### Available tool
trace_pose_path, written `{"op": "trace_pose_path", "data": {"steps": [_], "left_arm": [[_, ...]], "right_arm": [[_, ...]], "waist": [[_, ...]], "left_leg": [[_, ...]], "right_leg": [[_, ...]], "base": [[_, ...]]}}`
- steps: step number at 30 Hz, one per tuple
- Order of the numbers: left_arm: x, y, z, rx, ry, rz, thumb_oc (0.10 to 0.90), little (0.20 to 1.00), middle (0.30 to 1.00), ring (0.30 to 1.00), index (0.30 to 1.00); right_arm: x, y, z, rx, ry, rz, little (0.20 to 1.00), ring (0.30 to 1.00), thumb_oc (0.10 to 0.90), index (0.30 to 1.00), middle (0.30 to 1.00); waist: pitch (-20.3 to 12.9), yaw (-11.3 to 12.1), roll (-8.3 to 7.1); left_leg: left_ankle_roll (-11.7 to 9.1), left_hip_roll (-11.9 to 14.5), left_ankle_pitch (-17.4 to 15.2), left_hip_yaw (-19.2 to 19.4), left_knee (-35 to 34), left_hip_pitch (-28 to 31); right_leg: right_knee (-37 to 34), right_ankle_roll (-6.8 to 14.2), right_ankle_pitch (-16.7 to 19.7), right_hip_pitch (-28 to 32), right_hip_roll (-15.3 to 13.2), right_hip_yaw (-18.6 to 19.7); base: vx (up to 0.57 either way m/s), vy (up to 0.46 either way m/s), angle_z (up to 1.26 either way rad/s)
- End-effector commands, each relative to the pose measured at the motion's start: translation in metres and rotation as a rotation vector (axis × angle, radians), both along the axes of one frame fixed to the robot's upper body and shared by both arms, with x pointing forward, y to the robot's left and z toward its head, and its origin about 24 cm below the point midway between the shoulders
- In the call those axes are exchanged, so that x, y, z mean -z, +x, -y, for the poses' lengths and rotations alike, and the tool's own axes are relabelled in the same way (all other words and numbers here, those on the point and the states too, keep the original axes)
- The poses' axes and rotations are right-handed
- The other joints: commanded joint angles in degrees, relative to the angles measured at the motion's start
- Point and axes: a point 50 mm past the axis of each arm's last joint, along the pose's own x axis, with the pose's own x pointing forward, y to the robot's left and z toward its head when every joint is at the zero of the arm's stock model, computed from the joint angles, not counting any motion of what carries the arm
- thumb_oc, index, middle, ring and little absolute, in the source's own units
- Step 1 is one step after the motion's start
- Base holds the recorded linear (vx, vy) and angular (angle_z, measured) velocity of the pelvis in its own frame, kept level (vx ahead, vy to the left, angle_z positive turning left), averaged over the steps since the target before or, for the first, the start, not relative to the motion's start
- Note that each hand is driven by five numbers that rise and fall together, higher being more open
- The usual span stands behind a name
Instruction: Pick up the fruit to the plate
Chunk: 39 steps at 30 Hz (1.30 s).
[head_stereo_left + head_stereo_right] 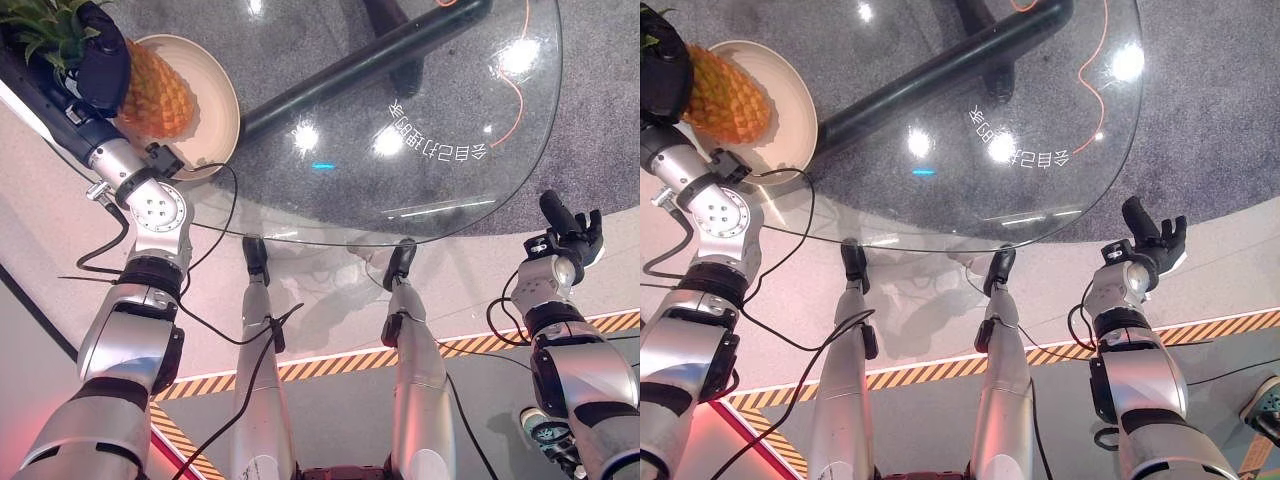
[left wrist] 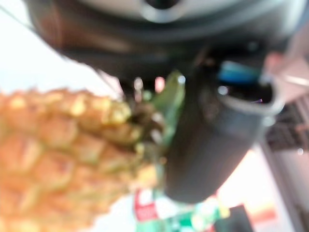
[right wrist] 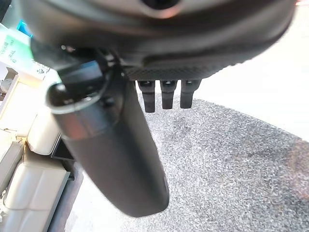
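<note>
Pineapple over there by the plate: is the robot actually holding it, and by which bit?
Yes. The left hand is closed around the orange pineapple at its top, where the green leafy crown begins, over the round beige plate. The right hand holds nothing.

Bright overhead lamps glare on the glass table (image 1: 440,150); left wrist view blurred.

Pineapple (image 1: 155,95) orange-gold, leaves green; plate (image 1: 215,105) cream; carpet (image 3: 231,164) grey speckled; floor tape (image 1: 340,362) looks orange-black striped.
</note>
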Motion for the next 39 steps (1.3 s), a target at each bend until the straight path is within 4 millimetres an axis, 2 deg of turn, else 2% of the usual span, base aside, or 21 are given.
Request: {"op": "trace_pose_path", "data": {"steps": [1,10,13,39], "left_arm": [[-0.038,-0.020,-0.001,0.016,0.059,0.250,0.800,0.900,0.900,0.900,0.900],[-0.026,-0.020,0.004,0.041,0.069,0.237,0.800,0.900,0.900,0.900,0.900],[-0.026,-0.020,0.006,0.048,0.073,0.239,0.800,0.900,0.900,0.900,0.900],[-0.008,-0.022,0.013,0.084,0.104,0.210,0.800,0.900,0.900,0.900,0.900]], "right_arm": [[-0.002,-0.021,0.029,0.149,-0.037,0.035,0.900,0.900,0.800,0.900,0.900],[0.003,-0.024,0.031,0.159,-0.033,0.030,0.900,0.900,0.800,0.900,0.900],[-0.002,-0.022,0.030,0.160,-0.034,0.038,0.900,0.900,0.800,0.900,0.900],[0.002,-0.023,0.029,0.169,-0.030,0.040,0.900,0.900,0.800,0.900,0.900]], "waist": [[-1.5,2.0,-2.06],[-1.5,2.6,-1.86],[-1.5,2.7,-1.88],[-1.5,3.9,-1.79]], "left_leg": [[0.8,-0.9,-6.7,-1.5,9.0,-2.3],[0.8,-1.0,-7.4,-1.7,9.1,-1.8],[0.9,-1.2,-6.8,-1.8,8.8,-2.3],[1.1,-1.6,-7.4,-2.6,8.5,-2.0]], "right_leg": [[2.0,0.9,-2.3,0.7,0.9,-1.8],[2.1,1.2,-2.6,1.4,0.7,-2.3],[1.9,1.1,-2.1,0.9,0.6,-2.5],[1.9,1.4,-2.3,1.5,0.5,-3.4]], "base": [[0.00,0.000,0.00],[0.00,0.000,0.00],[0.00,0.000,0.00],[0.00,-0.001,0.01]]}}
